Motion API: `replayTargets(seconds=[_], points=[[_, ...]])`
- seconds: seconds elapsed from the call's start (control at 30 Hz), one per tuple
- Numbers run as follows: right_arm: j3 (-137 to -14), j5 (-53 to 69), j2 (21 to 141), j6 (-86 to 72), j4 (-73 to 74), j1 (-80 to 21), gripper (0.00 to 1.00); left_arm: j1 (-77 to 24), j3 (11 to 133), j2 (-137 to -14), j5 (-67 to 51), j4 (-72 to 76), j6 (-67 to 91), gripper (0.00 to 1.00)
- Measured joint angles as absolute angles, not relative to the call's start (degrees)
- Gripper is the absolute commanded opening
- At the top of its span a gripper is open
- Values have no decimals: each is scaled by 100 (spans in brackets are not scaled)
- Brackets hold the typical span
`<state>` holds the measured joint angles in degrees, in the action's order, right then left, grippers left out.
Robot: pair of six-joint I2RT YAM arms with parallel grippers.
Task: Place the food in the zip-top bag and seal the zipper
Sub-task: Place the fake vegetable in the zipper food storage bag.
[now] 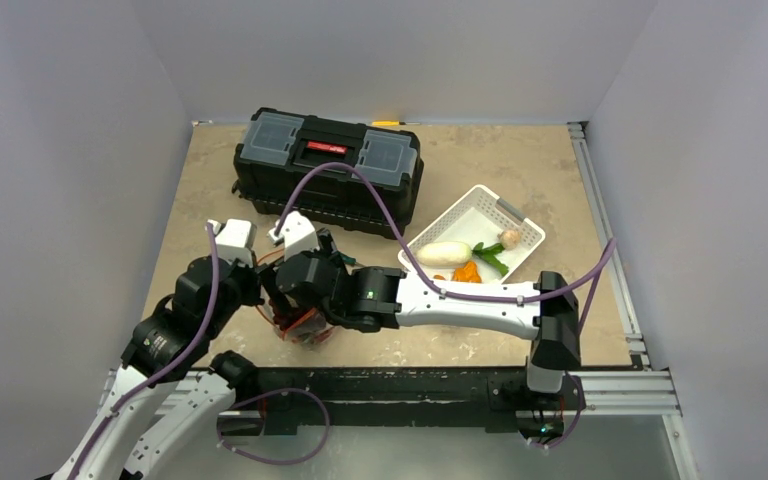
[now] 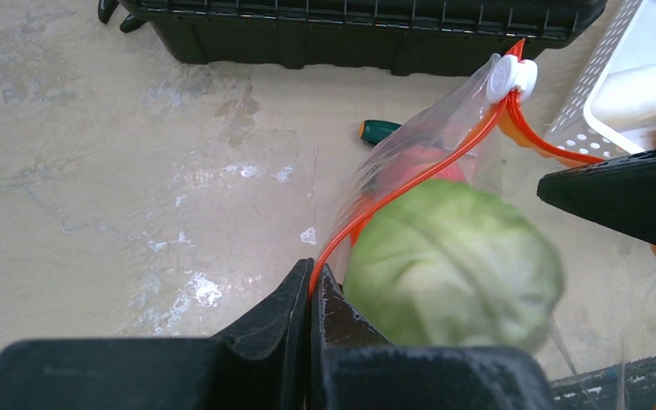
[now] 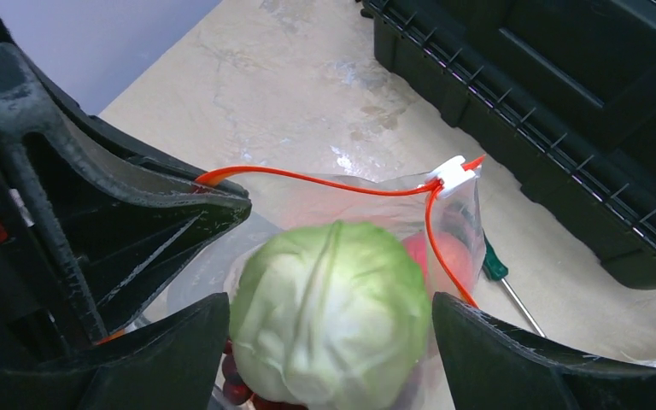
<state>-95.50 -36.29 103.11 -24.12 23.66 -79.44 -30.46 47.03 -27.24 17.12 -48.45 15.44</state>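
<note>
The clear zip-top bag (image 3: 333, 201) stands open between the arms, near the table's front (image 1: 300, 328). My left gripper (image 2: 313, 278) is shut on the orange-red zipper (image 2: 410, 184) at the bag's near rim. A white slider (image 3: 451, 173) sits at the far end. My right gripper (image 3: 331, 299) is open above the bag's mouth. The pale green cabbage (image 3: 329, 312) is between its fingers with gaps on both sides, and is blurred. A pink peach (image 3: 453, 252) and purple-red grapes (image 3: 235, 389) lie inside the bag. A lumpy orange piece (image 1: 467, 271) and green pepper-like pieces lie in the basket.
A white slatted basket (image 1: 522, 224) stands to the right and also holds a white oblong piece (image 1: 443, 252). A black toolbox (image 1: 330, 165) stands behind the bag. A green-handled screwdriver (image 3: 495, 265) lies on the table just past the bag.
</note>
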Motion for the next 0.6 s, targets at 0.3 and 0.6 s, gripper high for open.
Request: replayTargets(seconds=[0.3,0.6], points=[[-9174,-3240,9579,-2401,2134,-7944,92,-3046,4703,-2724,1691,-4851,1544,0],[-8608,-3352,8879,-2685,2150,-7944,77,-3046,4703,-2724,1688,-4849,1544,0]])
